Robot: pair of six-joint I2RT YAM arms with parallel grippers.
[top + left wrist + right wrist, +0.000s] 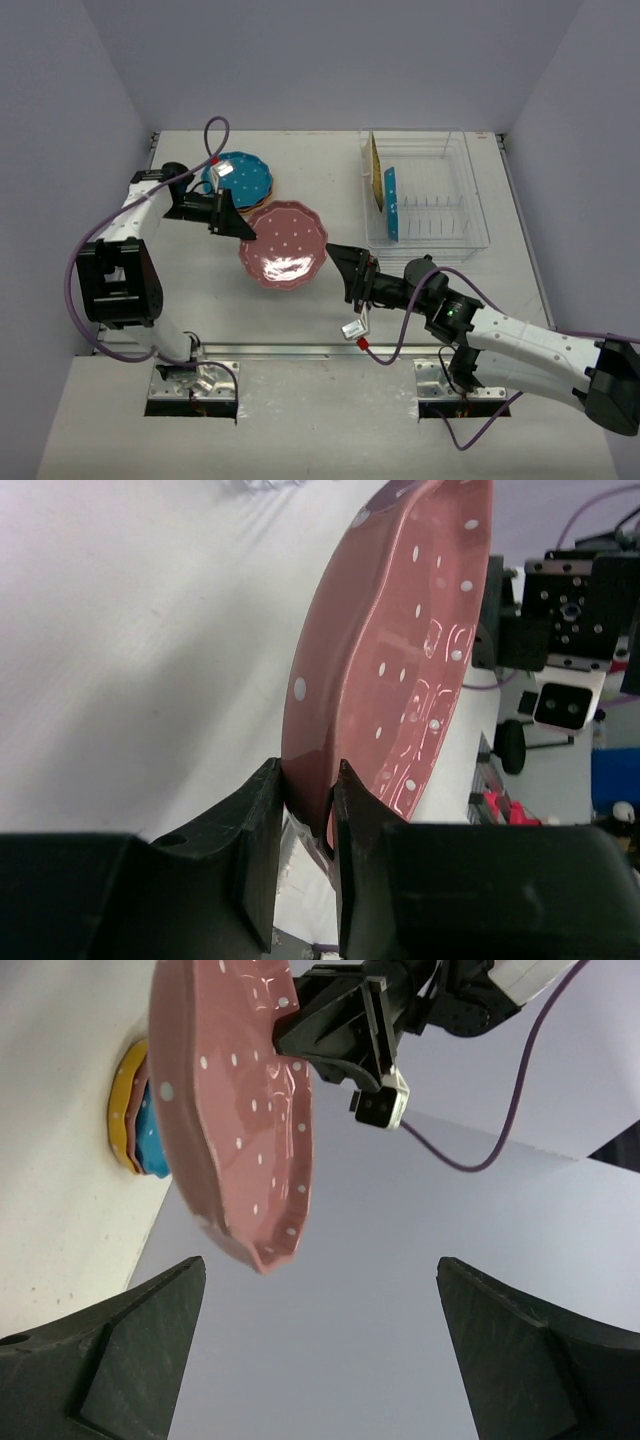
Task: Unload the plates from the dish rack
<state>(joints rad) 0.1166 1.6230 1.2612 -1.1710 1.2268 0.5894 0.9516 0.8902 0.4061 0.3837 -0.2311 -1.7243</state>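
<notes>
Pink and white-dotted, one scalloped plate (283,245) is clamped by its rim in the left pincer (243,228); in the left wrist view the two black fingers (262,850) pinch the near edge of the pink plate (400,660), one on each face, and the plate stretches away from the fingertips, seen almost edge-on. From the right wrist camera the same plate (235,1100) hangs tilted, its glossy inner face turned toward the open space between that camera's own fingers; the left pincer (285,1035) grips it at the far rim.

The right pincer (342,272) is released; its jaws stand wide apart and hold nothing, and the pink plate lies just ahead of its fingertips, near but apart from them.

Behind the left pincer, on the table (200,290), rests a stack (245,180) of plates with a teal one on top and a yellow one at the bottom.

Well off to the side of the right pincer, toward the table's far right, stands the clear dish rack (478,215); a yellow plate (376,172) and a teal plate (391,203) stand on edge at its left end.
</notes>
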